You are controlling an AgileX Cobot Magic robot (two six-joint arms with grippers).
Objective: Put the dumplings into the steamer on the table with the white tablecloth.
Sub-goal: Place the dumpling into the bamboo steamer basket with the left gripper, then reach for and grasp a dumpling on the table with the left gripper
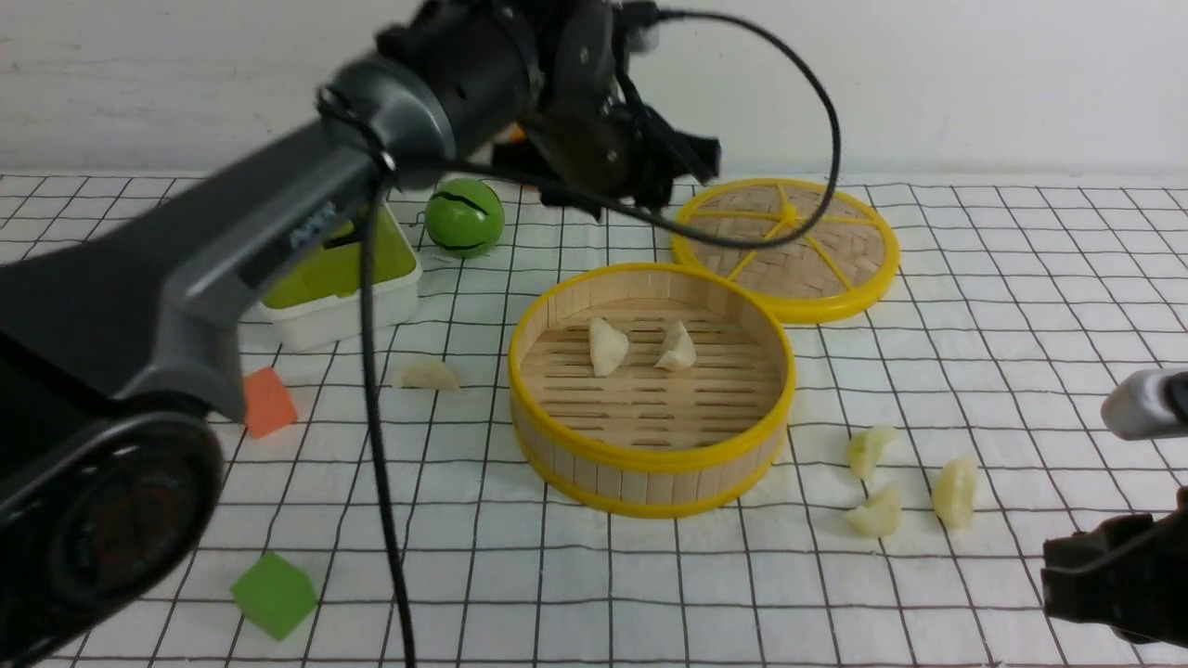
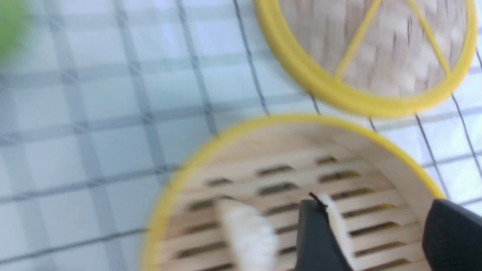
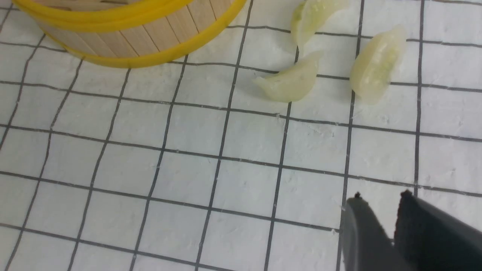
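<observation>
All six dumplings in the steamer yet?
No, only two dumplings lie in the steamer; four others sit on the tablecloth.

My front camera sits between the arms and looks forward over the whole table [image 1: 1021, 278]. The left wrist camera peers past the left claw [image 2: 374, 203], close and blurred, into the steamer [image 2: 211, 150] just beneath it. The right wrist camera looks down, close, at the table ahead of the right claw [image 3: 381, 195]. All three views share the steamer's rim.
</observation>
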